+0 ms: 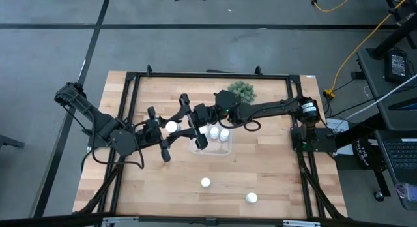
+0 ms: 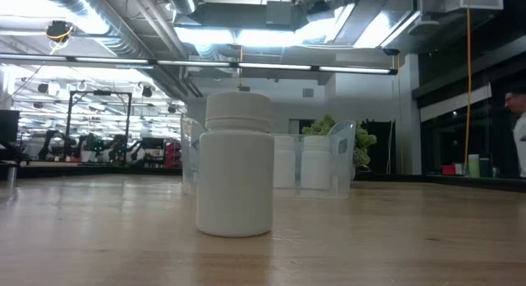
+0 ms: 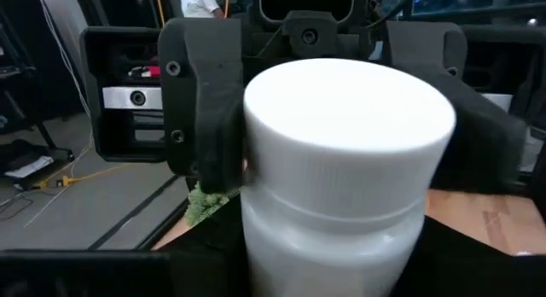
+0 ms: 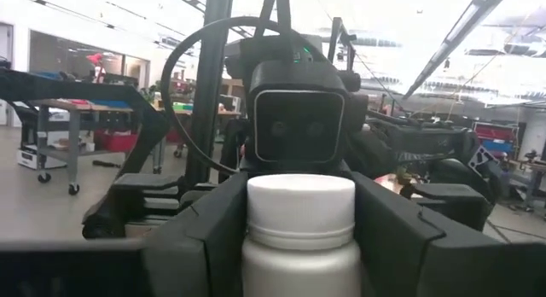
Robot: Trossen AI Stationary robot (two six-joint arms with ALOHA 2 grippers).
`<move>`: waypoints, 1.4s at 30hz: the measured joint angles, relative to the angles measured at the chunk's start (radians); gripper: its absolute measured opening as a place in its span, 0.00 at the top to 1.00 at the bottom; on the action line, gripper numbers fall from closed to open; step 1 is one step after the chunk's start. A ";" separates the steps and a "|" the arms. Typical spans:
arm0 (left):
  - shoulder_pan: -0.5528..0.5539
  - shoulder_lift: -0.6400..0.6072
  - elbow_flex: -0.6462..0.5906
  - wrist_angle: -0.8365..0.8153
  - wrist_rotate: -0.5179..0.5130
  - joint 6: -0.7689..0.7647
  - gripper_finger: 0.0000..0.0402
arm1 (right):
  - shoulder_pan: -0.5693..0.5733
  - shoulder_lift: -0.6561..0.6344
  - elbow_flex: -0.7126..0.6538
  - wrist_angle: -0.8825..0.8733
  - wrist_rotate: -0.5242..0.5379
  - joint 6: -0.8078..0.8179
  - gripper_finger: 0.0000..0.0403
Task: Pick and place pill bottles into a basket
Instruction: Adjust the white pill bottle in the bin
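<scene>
The left gripper [image 1: 164, 130] was clamped on a pill bottle [image 1: 171, 127], held above the table [image 1: 260, 175] just left of the basket [image 1: 210, 149]. The right gripper [image 1: 192, 119] reached across from the other side with its fingers spread wide around that same bottle. The clear basket held three bottles [image 1: 224, 134]. Two more bottles [image 1: 206, 182] stood well apart on the wood nearer the front edge. A green plant [image 1: 242, 90] sat behind the basket.
</scene>
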 joint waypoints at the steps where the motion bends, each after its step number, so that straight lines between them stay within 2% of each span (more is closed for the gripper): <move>1: -0.001 0.000 0.000 -0.002 -0.001 0.000 0.60 | 0.000 -0.001 0.004 -0.007 -0.001 0.003 0.51; 4: -0.001 -0.001 0.000 -0.021 -0.002 -0.009 0.60 | 0.000 -0.010 0.048 -0.099 -0.001 0.021 0.49; 6: -0.001 -0.001 0.000 -0.040 -0.002 -0.024 0.60 | 0.000 -0.017 0.100 -0.226 -0.001 0.019 0.48; 10: -0.001 -0.001 0.000 -0.086 0.003 -0.070 0.60 | -0.001 -0.018 0.252 -0.616 0.007 -0.096 0.44; 14: 0.000 0.000 0.000 -0.141 0.005 -0.129 0.60 | -0.002 -0.018 0.417 -1.021 0.100 -0.153 0.42; 17: 0.000 0.000 0.000 -0.155 0.009 -0.138 0.60 | -0.003 -0.018 0.505 -1.213 0.145 -0.204 0.41; 21: 0.022 0.008 0.000 -0.174 0.053 -0.149 0.60 | -0.002 -0.019 0.553 -1.306 0.192 -0.188 0.41; 25: 0.060 0.042 0.000 -0.183 0.135 -0.158 0.60 | -0.002 -0.019 0.553 -1.361 0.202 -0.164 0.41; 30: 0.120 0.104 0.000 -0.180 0.212 -0.157 0.60 | 0.004 -0.019 0.553 -1.437 0.269 -0.163 0.41; 35: 0.169 0.137 0.000 -0.137 0.296 -0.144 0.60 | 0.006 -0.018 0.550 -1.577 0.314 -0.161 0.41; 42: 0.225 0.172 0.001 -0.031 0.408 -0.089 0.60 | 0.015 -0.009 0.506 -1.669 0.328 -0.196 0.41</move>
